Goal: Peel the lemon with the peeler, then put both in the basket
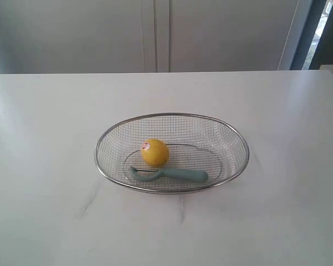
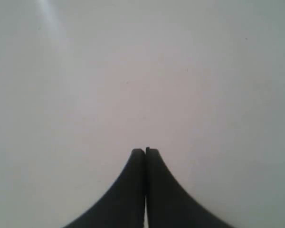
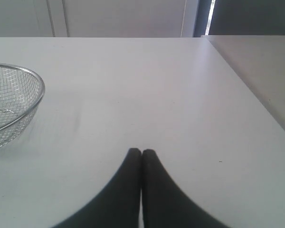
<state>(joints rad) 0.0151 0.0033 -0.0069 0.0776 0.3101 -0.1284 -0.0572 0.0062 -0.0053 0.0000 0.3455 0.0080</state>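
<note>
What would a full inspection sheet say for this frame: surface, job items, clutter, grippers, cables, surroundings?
Surface: white table, with faint grey marks near the front edge.
Job's things: small round yellow lemon with a red-and-white sticker and slim teal-handled peeler both lie inside the wide oval silver wire-mesh basket. The peeler is just in front of the lemon. No peeled patch is visible.
Clutter: nothing seen.
Grippers: left gripper and right gripper are both shut and empty, over bare table, outside the exterior view.
Cables: nothing seen.
Surroundings: pale cabinet panels behind the table.
</note>
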